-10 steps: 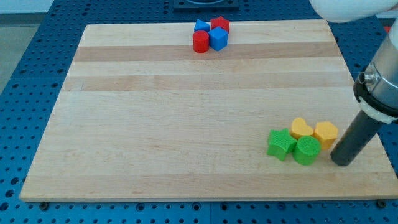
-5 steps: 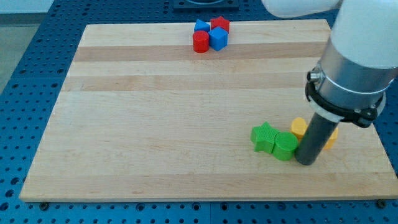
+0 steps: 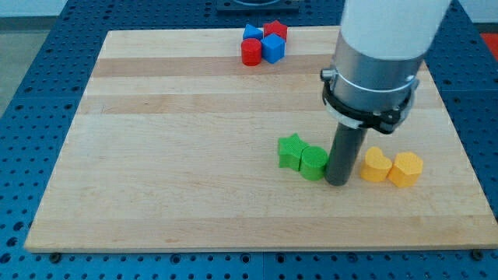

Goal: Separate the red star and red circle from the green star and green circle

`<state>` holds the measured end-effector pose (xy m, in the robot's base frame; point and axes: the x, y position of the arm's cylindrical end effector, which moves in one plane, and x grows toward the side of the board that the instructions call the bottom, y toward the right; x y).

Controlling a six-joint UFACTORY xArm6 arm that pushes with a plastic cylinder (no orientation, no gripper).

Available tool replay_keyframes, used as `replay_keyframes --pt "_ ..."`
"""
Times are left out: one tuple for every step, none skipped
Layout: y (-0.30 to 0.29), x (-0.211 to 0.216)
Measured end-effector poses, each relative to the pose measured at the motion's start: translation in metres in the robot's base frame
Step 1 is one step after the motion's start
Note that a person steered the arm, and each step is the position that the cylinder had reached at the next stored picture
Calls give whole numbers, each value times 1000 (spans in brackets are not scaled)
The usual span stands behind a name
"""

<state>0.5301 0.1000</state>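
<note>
Green circle (image 3: 313, 162) touches the tip (image 3: 338, 183) on the tip's left, with green star (image 3: 291, 151) beyond, far from red star (image 3: 275, 31) and red circle (image 3: 250, 52); no claw exists, and an off-centre push could let the circle slip aside.

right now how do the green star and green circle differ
The green star has pointed arms; the green circle is round. The star sits further to the view's left; the circle lies between it and my tip, which is against the circle's right side. Both are green, and they touch.
</note>
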Motion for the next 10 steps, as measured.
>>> replay_keyframes --pt "-14 -7" --pt "-27 -15" --pt "-39 -27" --pt "-53 -40" --pt "-69 -50" --pt "-87 -61" --pt "-108 -70" --pt "-132 -73" --pt "-146 -77" --pt "-125 -97"
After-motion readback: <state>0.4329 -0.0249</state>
